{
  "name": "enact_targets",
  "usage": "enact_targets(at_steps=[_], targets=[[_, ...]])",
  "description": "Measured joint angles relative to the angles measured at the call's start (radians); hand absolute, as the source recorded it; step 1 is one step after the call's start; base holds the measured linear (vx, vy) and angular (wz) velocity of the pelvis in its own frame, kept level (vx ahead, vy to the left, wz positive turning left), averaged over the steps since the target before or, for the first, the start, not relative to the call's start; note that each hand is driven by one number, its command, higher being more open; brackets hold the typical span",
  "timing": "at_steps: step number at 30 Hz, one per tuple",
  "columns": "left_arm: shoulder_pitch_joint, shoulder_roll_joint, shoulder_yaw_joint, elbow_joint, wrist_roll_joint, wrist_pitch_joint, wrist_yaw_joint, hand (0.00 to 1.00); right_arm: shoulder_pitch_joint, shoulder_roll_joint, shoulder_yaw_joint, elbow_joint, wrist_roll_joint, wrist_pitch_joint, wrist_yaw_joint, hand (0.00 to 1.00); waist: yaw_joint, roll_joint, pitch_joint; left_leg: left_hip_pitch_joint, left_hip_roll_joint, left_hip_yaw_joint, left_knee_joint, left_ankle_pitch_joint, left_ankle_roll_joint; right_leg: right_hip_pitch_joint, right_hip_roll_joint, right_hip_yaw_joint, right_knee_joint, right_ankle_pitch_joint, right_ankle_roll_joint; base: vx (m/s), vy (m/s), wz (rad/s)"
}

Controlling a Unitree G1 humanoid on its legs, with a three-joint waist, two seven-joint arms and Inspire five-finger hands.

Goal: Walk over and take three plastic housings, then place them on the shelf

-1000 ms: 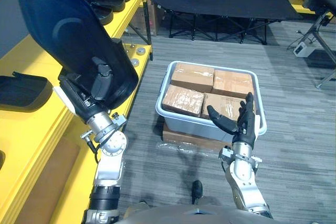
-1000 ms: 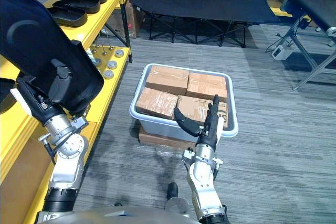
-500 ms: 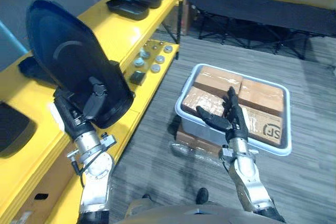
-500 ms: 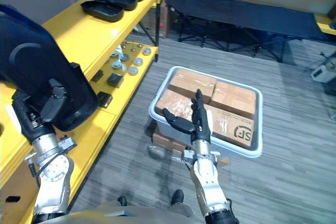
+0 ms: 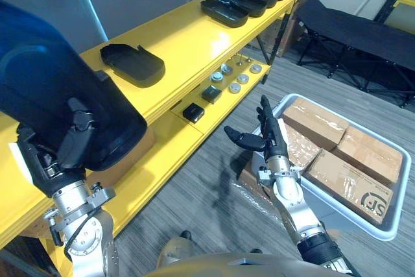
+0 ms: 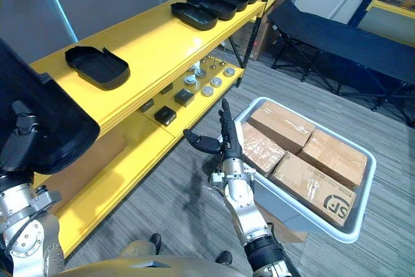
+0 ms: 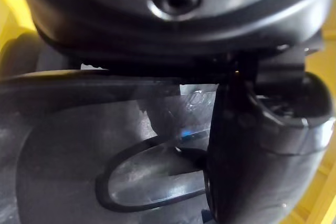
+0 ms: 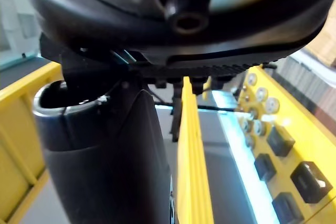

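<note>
Left robot hand (image 5: 61, 157) is up high, fingers and thumb clamped round a big black plastic housing (image 5: 52, 89), the yellow shelf (image 5: 181, 37) with a second housing (image 5: 131, 64) lying just beyond it, while right robot hand (image 5: 269, 137) hangs straight-fingered and empty beside the grey tote (image 6: 350, 230) of cardboard boxes (image 5: 318, 121).

Looks like a warehouse to me: yellow shelf (image 6: 155, 37) w/ black housings (image 6: 97, 66), grey bin (image 6: 305, 215) of cartons (image 6: 282, 128) beside it.
</note>
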Motion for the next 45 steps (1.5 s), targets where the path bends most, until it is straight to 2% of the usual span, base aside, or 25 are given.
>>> enact_targets(at_steps=[4,6,8,10,12,14,16,17,18,20,24,27,29,33,36,41,42,43,44,45], targets=[[-0.002,0.0,-0.038,0.0,0.001,0.006,-0.025,0.0,0.007,-0.004,-0.021,-0.002,0.007,0.0,0.062,1.0,-0.029,0.002,0.001,0.0,0.005,0.002,-0.002,0.003,0.004,0.016,-0.002,-0.025,0.0,0.002,-0.001,0.01,0.011,0.15],[-0.011,0.003,-0.061,0.001,0.003,0.02,-0.046,0.0,0.029,-0.009,-0.039,-0.009,0.009,0.0,0.068,1.0,-0.05,0.003,0.002,-0.016,0.021,0.048,0.001,0.012,0.005,0.038,-0.01,-0.078,0.001,-0.002,0.006,0.03,0.023,0.8],[-0.009,0.004,-0.084,0.006,-0.005,0.023,-0.056,0.0,0.049,-0.023,-0.05,-0.012,0.008,0.002,0.068,1.0,-0.042,0.005,0.006,-0.018,0.02,0.076,-0.012,0.042,0.005,0.053,-0.022,-0.113,0.012,-0.011,0.021,0.03,0.038,0.65],[-0.008,0.005,-0.084,0.009,-0.023,0.023,-0.054,0.0,0.048,-0.019,-0.049,-0.012,0.0,0.001,0.07,1.0,-0.025,0.007,0.011,-0.018,0.007,0.073,-0.023,0.047,0.011,0.051,-0.04,-0.119,0.033,-0.023,0.032,0.04,0.091,0.28],[-0.01,0.007,-0.083,0.009,-0.037,0.023,-0.053,0.0,0.048,-0.016,-0.046,-0.012,0.0,-0.002,0.081,1.0,-0.024,0.008,0.023,-0.018,-0.004,0.07,-0.025,0.039,0.021,0.05,-0.06,-0.117,0.073,-0.052,0.045,0.03,0.092,0.41],[-0.024,0.034,-0.1,0.018,-0.076,0.023,-0.079,0.0,0.052,-0.016,-0.046,-0.012,0.001,-0.006,0.081,1.0,-0.034,0.004,0.039,-0.018,-0.024,0.032,-0.027,0.043,0.029,0.04,-0.07,-0.034,0.137,-0.124,0.051,0.03,0.069,0.72],[-0.084,0.086,-0.146,0.074,-0.087,0.022,-0.127,0.0,0.081,-0.017,-0.063,-0.014,0.0,-0.011,0.07,1.0,-0.066,-0.006,0.045,-0.034,-0.056,-0.036,-0.026,0.057,0.043,0.028,-0.052,0.147,0.217,-0.222,0.051,0.04,-0.009,1.27],[-0.098,0.098,-0.164,0.086,-0.09,0.022,-0.14,0.0,0.088,-0.017,-0.067,-0.014,0.0,-0.011,0.063,1.0,-0.073,-0.008,0.047,-0.039,-0.058,-0.036,-0.026,0.067,0.044,0.028,-0.053,0.176,0.234,-0.227,0.053,0.08,0.01,1.33],[-0.118,0.115,-0.198,0.102,-0.095,0.022,-0.163,0.0,0.099,-0.016,-0.074,-0.014,0.0,-0.012,0.056,1.0,-0.082,-0.008,0.047,-0.05,-0.058,-0.037,-0.025,0.09,0.029,0.025,-0.057,0.194,0.262,-0.228,0.054,0.07,0.04,0.92],[-0.132,0.132,-0.233,0.102,-0.095,0.022,-0.185,0.0,0.096,-0.016,-0.084,-0.014,-0.001,-0.017,0.058,1.0,-0.074,-0.017,0.053,-0.057,-0.055,-0.027,-0.018,0.102,0.031,0.02,-0.06,0.184,0.269,-0.229,0.053,0.07,0.019,0.44],[-0.135,0.13,-0.239,0.103,-0.11,0.023,-0.148,0.0,0.072,-0.016,-0.085,-0.015,-0.014,-0.047,0.074,1.0,-0.076,-0.017,0.063,-0.068,-0.049,-0.001,-0.001,0.101,0.03,0.016,-0.059,0.191,0.253,-0.228,0.053,-0.03,-0.005,-0.1],[-0.133,0.117,-0.24,0.103,-0.116,0.023,-0.122,0.0,0.09,-0.019,-0.095,-0.056,-0.049,-0.06,0.075,1.0,-0.079,-0.001,0.092,-0.068,-0.035,0.011,0.013,0.093,0.021,0.027,-0.043,0.203,0.231,-0.228,0.053,-0.13,-0.022,-0.17],[-0.127,0.115,-0.245,0.103,-0.115,0.023,-0.117,0.0,0.133,-0.019,-0.105,-0.098,-0.048,-0.068,0.076,1.0,-0.083,0.01,0.116,-0.067,-0.021,0.025,0.028,0.074,0.015,0.03,-0.026,0.214,0.24,-0.25,0.03,-0.16,-0.027,-0.13],[-0.106,0.093,-0.246,0.102,-0.115,0.023,-0.094,0.0,0.177,-0.018,-0.124,-0.108,-0.038,-0.098,0.075,1.0,-0.098,0.019,0.132,-0.094,0.006,0.06,0.093,0.052,0.018,0.0,-0.023,0.228,0.313,-0.29,0.03,-0.15,-0.03,-0.07],[-0.078,0.076,-0.246,0.102,-0.115,0.023,-0.068,0.0,0.177,-0.013,-0.134,-0.109,-0.038,-0.14,0.053,1.0,-0.107,0.03,0.141,-0.124,0.017,0.092,0.165,0.019,0.023,-0.039,-0.039,0.242,0.39,-0.325,0.033,-0.07,0.026,-0.1],[-0.037,0.044,-0.227,0.077,-0.114,0.023,-0.051,0.0,0.177,0.03,-0.142,-0.154,-0.037,-0.159,0.027,1.0,-0.099,0.022,0.151,-0.14,-0.007,0.123,0.306,-0.073,0.046,-0.024,-0.101,0.246,0.484,-0.41,0.056,0.03,0.092,0.11],[-0.037,0.043,-0.223,0.072,-0.115,0.023,-0.054,0.0,0.177,0.037,-0.142,-0.172,-0.038,-0.159,0.02,1.0,-0.09,0.017,0.151,-0.153,-0.013,0.134,0.362,-0.104,0.077,-0.018,-0.112,0.241,0.484,-0.419,0.063,0.1,0.146,0.19],[-0.037,0.043,-0.209,0.06,-0.115,0.024,-0.066,0.0,0.177,0.041,-0.142,-0.186,-0.038,-0.16,0.011,1.0,-0.077,0.025,0.145,-0.158,-0.021,0.145,0.403,-0.151,0.086,0.011,-0.124,0.239,0.484,-0.433,0.076,0.15,0.162,0.13],[-0.034,0.043,-0.197,0.052,-0.115,0.024,-0.075,0.0,0.178,0.042,-0.142,-0.187,-0.038,-0.16,0.007,1.0,-0.072,0.019,0.142,-0.152,-0.029,0.149,0.408,-0.171,0.077,0.02,-0.128,0.239,0.501,-0.44,0.069,0.24,0.122,0.24],[-0.038,0.045,-0.166,0.035,-0.115,0.024,-0.085,0.0,0.178,0.062,-0.137,-0.189,-0.039,-0.165,-0.005,1.0,-0.077,-0.009,0.128,-0.158,-0.058,0.134,0.414,-0.19,0.09,-0.028,-0.15,0.27,0.641,-0.435,0.04,0.31,0.102,0.42]])
